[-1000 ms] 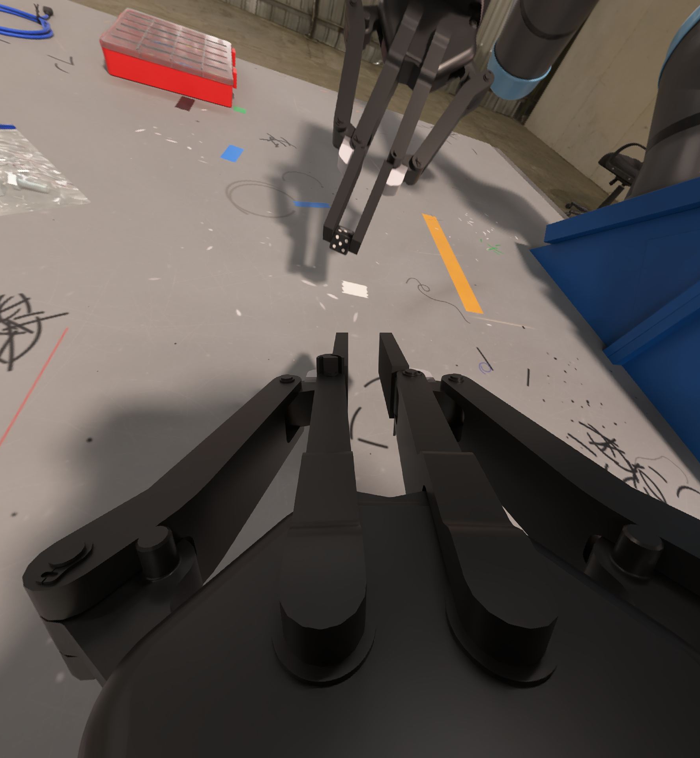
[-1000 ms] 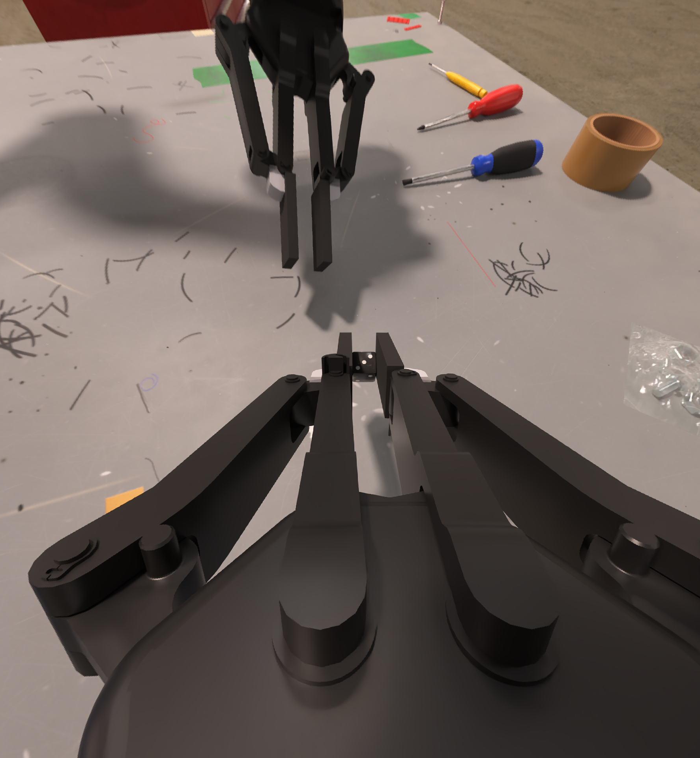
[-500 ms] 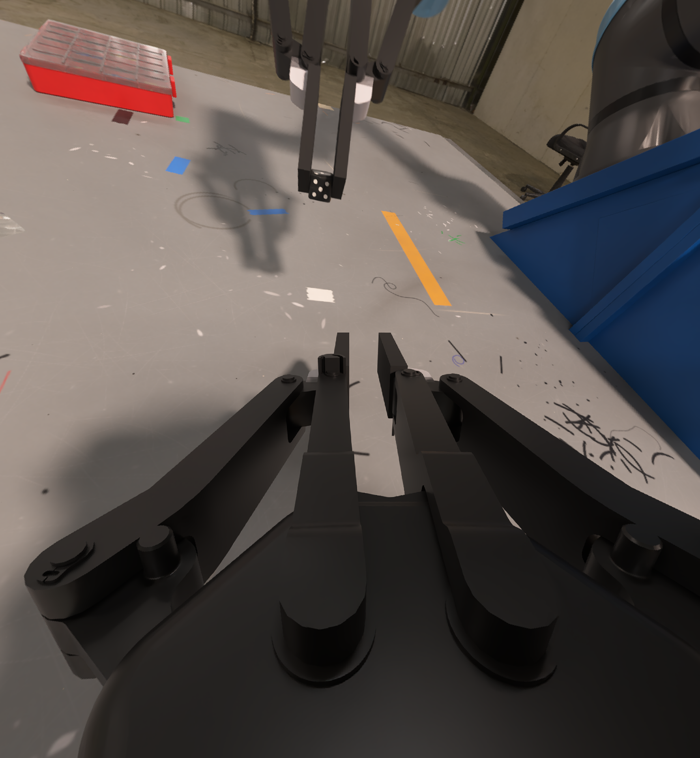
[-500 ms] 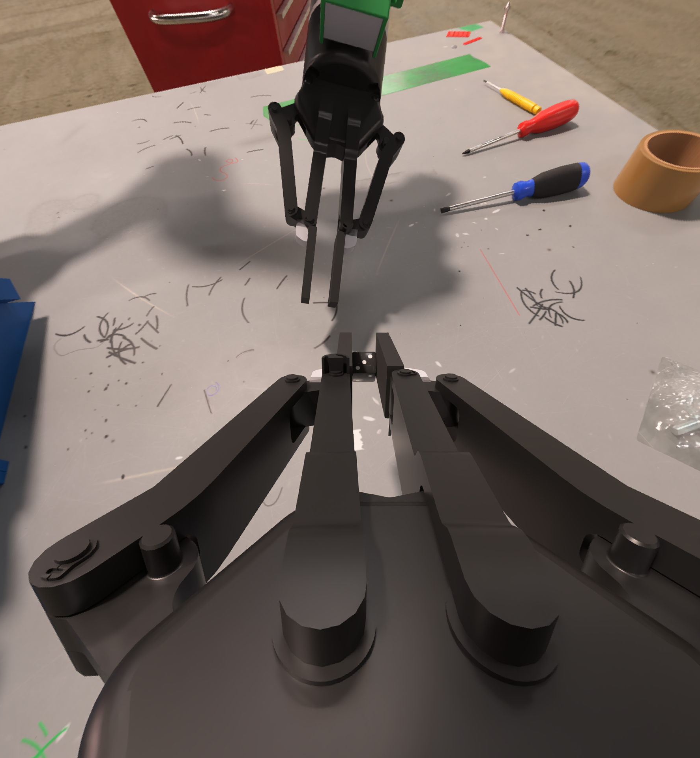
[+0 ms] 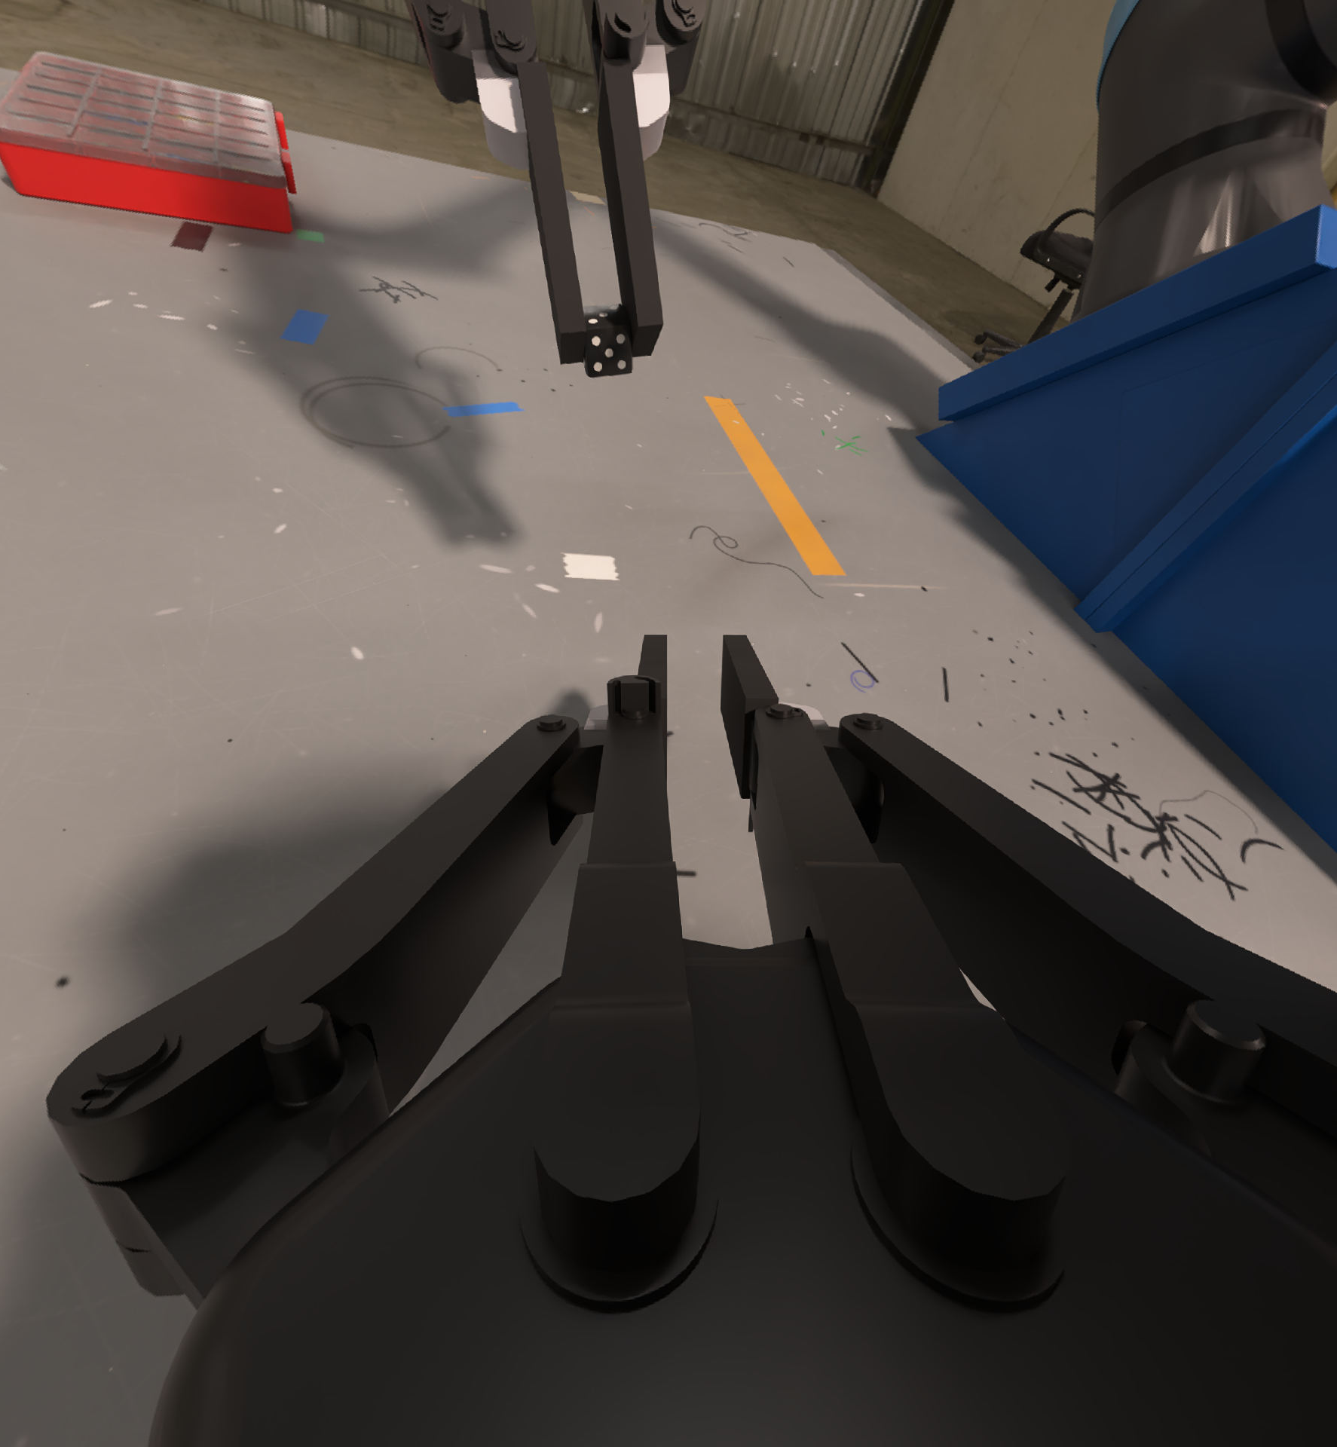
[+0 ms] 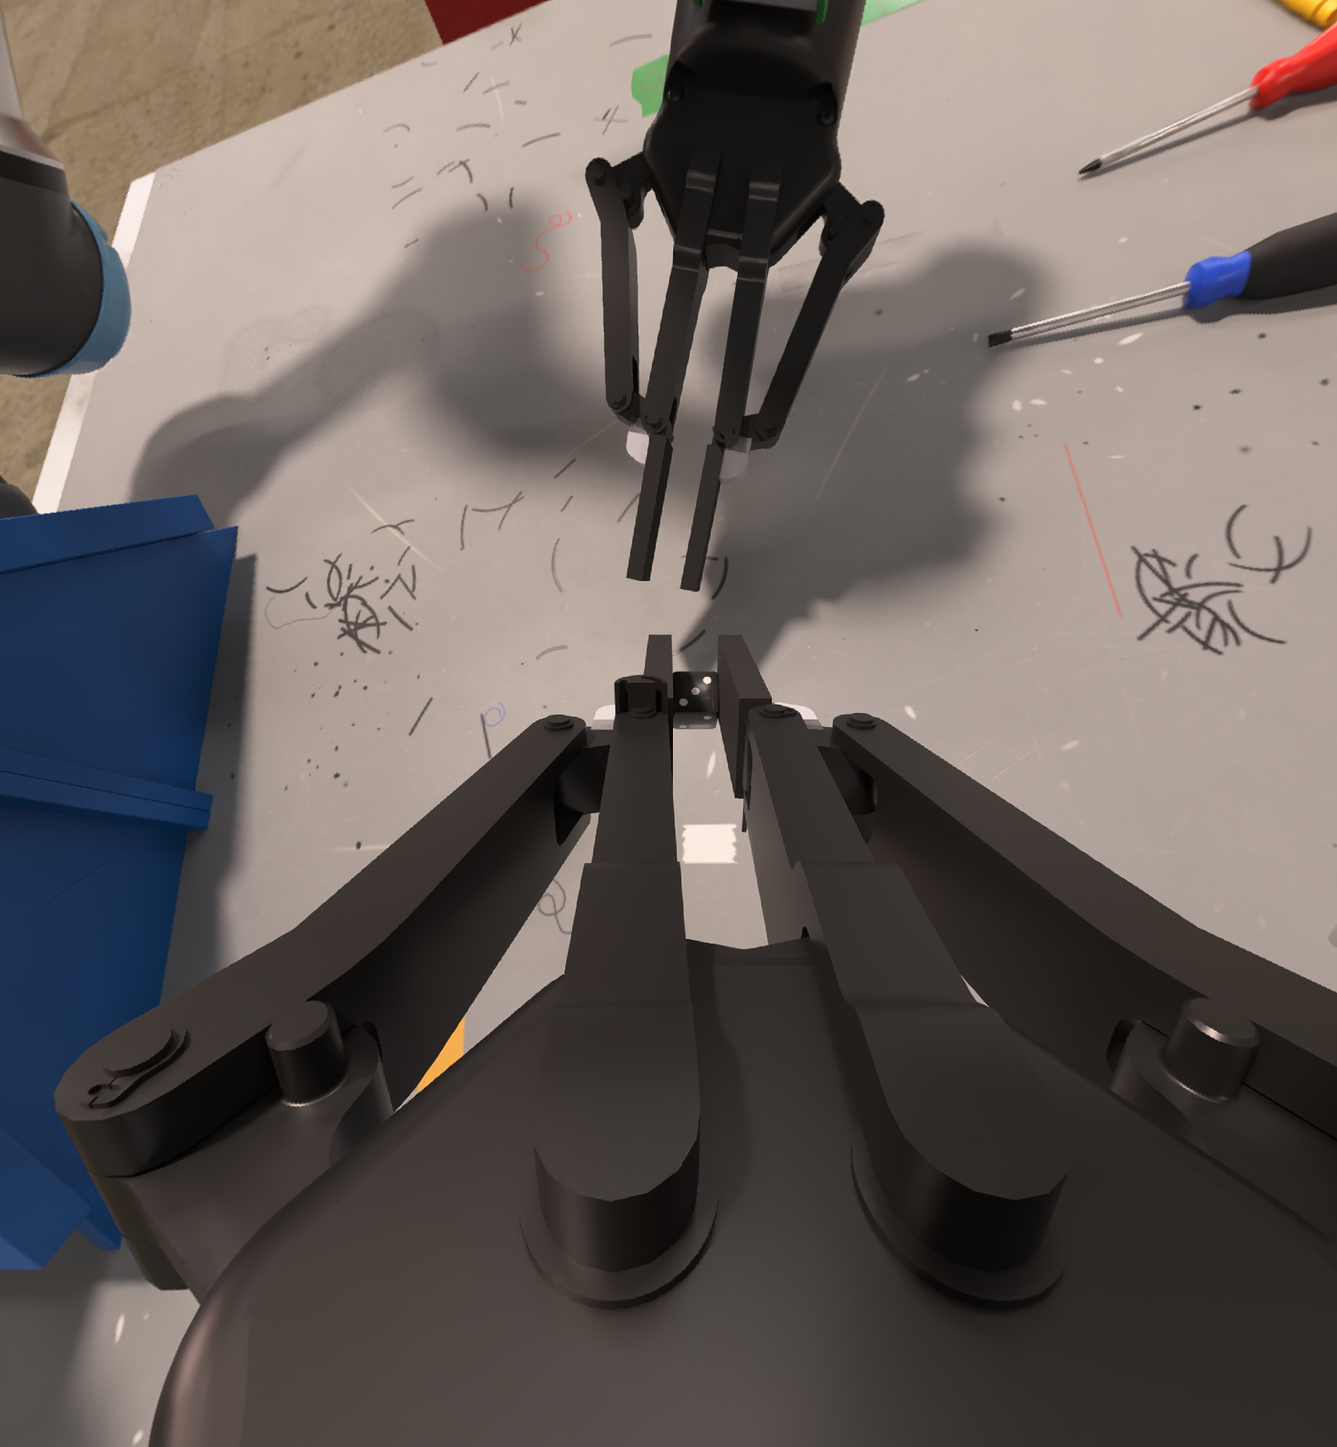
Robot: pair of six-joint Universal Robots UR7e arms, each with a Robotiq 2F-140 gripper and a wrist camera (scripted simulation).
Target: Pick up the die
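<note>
The right pincer (image 6: pixel 693 654) is clamped on the die (image 6: pixel 694 699), a black cube with white dots, which sits between its fingertips at mid-frame in the right wrist view. In the left wrist view the same die (image 5: pixel 607 351) hangs in the upper middle, clear above the grey worktop (image 5: pixel 258 626), gripped by the right pincer (image 5: pixel 609 333) coming down from the top edge. The left pincer (image 5: pixel 693 654) is narrow, its fingers near each other with only a slim gap and nothing between them; from the right wrist view it (image 6: pixel 664 581) points down at the worktop (image 6: pixel 963 705) in the upper middle.

No readable writing shows; the worktop bears only scribbles and tape strips. At upper left in the left wrist view lies a red box (image 5: pixel 141 149) with a clear gridded lid; its contents cannot be made out. A blue bin (image 5: pixel 1198 470) fills the right edge, its inside unseen. Screwdrivers, one red-handled (image 6: pixel 1276 94) and one black-and-blue (image 6: pixel 1237 282), lie at upper right in the right wrist view.
</note>
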